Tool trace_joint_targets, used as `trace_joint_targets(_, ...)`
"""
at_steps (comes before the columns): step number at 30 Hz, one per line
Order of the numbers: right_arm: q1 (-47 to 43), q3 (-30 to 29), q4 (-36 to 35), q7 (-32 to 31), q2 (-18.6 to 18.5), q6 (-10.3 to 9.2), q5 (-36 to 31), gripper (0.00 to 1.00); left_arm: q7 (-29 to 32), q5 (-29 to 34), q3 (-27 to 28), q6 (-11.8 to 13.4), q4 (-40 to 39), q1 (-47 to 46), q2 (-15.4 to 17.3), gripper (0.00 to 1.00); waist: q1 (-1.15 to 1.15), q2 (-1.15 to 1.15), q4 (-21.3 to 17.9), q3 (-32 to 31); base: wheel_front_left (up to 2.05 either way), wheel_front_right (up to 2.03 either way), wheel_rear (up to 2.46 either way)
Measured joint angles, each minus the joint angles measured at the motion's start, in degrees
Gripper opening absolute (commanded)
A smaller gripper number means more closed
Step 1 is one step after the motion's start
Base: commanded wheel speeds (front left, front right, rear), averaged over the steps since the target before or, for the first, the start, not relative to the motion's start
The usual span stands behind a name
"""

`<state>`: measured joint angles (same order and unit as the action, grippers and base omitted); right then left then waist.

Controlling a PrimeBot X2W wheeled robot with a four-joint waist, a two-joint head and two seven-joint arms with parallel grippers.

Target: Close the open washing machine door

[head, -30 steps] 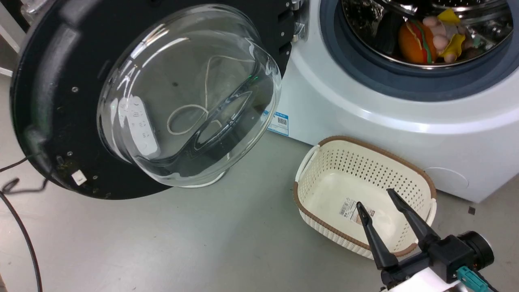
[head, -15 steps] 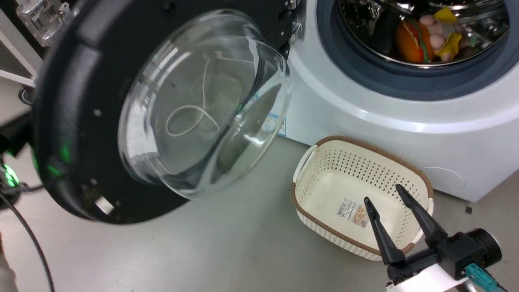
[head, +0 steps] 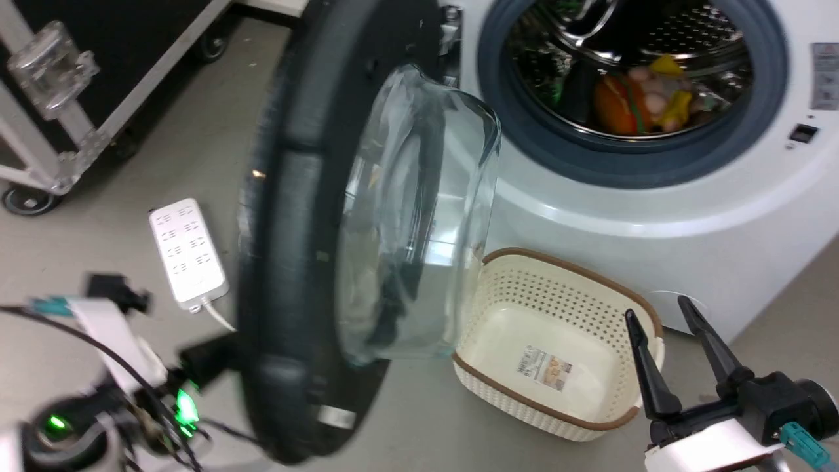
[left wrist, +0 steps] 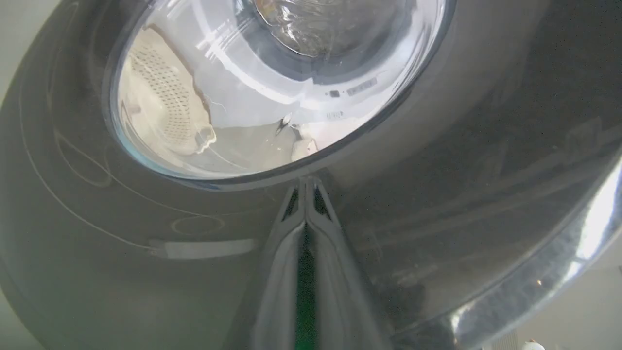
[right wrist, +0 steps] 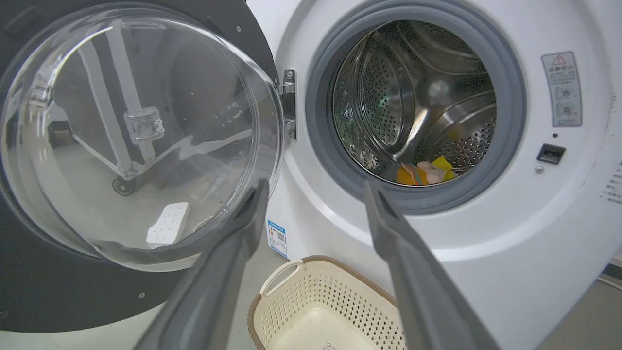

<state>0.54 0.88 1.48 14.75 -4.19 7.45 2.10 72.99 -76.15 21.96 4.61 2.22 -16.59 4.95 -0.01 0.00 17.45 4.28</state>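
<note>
The washing machine door (right wrist: 141,136) has clear shiny glass in a black plastic rim. The washing machine (right wrist: 486,272) is smooth glossy white, its drum (right wrist: 413,97) shiny holed metal.

Our right claw (head: 657,308) is open, its two dark fingers (head: 647,377) spread in a V with nothing between them. Behind it sit the black wrist block (head: 767,406) and the right forearm (head: 708,452), which is pale. Our left claw (left wrist: 307,183) has its fingers pressed together along their length, tips meeting. Behind that claw, the left forearm (head: 115,337) slants away, blurred, and green lights (head: 185,408) glow at the wrist.
</note>
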Motion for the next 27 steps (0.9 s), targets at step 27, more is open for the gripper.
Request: trace_joint_targets(27, 4.5, -6.5, 1.4, 0.0, 1.1, 0.00, -1.4, 1.00, -50.9, -26.0, -44.3, -9.7, 10.4, -7.8, -2.1, 0.00, 0.02, 0.00, -24.4, 7.6, 0.00, 0.00, 0.00)
